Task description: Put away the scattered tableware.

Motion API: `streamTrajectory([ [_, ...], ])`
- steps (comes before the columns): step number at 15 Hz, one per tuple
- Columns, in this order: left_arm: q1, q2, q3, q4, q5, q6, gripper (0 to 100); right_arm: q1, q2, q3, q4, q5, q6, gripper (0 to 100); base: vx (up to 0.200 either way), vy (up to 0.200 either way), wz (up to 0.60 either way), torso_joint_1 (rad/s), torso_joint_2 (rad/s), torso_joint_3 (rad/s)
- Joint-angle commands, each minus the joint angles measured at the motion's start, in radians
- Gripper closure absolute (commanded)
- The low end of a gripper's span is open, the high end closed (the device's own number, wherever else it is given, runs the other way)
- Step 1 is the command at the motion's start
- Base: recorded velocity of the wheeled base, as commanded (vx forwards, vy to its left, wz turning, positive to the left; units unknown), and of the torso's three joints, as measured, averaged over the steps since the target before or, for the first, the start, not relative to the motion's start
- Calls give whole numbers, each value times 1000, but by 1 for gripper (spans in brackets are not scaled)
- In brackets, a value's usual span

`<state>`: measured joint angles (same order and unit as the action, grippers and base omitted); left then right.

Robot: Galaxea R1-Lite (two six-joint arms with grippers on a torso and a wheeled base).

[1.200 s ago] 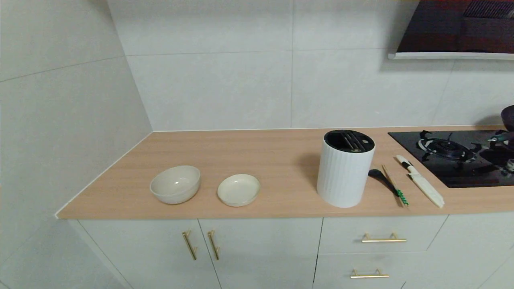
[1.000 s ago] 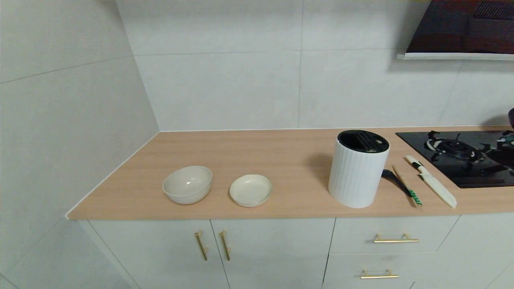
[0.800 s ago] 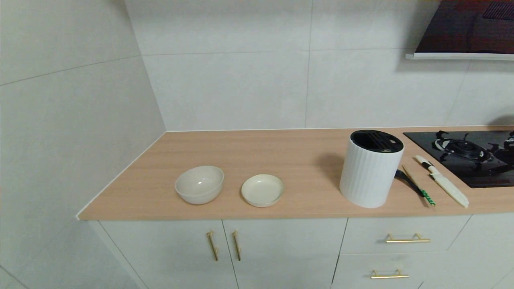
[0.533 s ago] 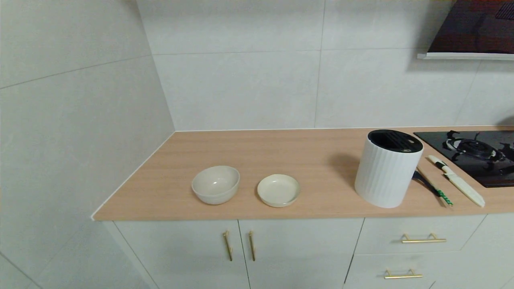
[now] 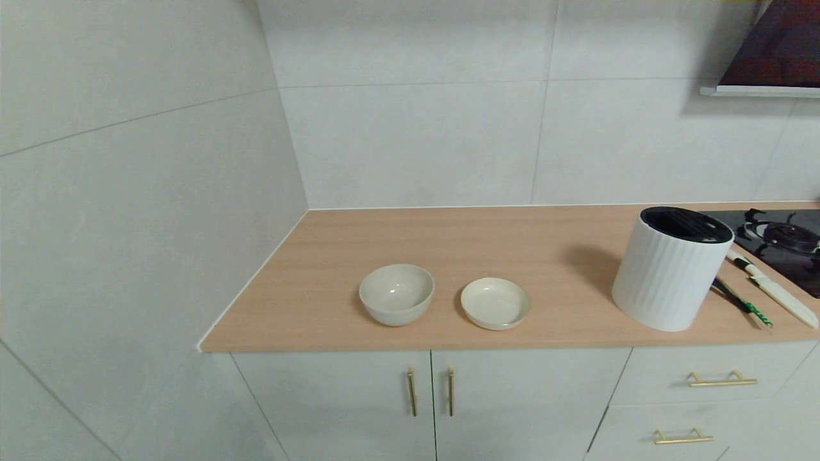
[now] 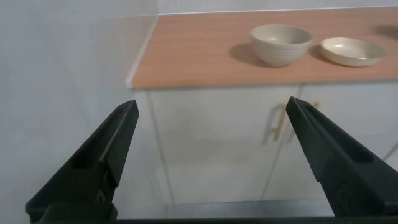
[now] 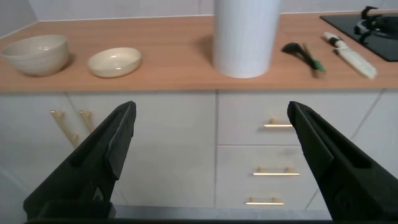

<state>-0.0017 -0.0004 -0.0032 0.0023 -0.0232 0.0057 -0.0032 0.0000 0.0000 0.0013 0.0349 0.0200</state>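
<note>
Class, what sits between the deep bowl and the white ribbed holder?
The head view shows a shallow dish beside the bowl, then bare countertop up to the holder.

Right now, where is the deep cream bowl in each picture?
Head view: deep cream bowl on the wooden counter, left of the shallow cream dish.
Left wrist view: bowl between the counter's end and the dish.
Right wrist view: bowl beside the dish.
Shared landmark: the dish.
</note>
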Motion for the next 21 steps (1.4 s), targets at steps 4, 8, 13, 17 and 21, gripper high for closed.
streamTrajectory([
  [4,0,0,0,1,0,0,0,0,2,0,-1,0,0,0,0,0,0,0,0,0],
  [8,0,0,0,1,0,0,0,0,2,0,0,0,0,0,0,0,0,0,0,0],
  [13,0,0,0,1,0,2,0,0,2,0,-1,0,0,0,0,0,0,0,0,0],
  [17,0,0,0,1,0,2,0,0,2,0,0,0,0,0,0,0,0,-123,261,141],
  [21,0,0,2,1,0,2,0,0,2,0,0,0,0,0,0,0,0,-240,537,288],
])
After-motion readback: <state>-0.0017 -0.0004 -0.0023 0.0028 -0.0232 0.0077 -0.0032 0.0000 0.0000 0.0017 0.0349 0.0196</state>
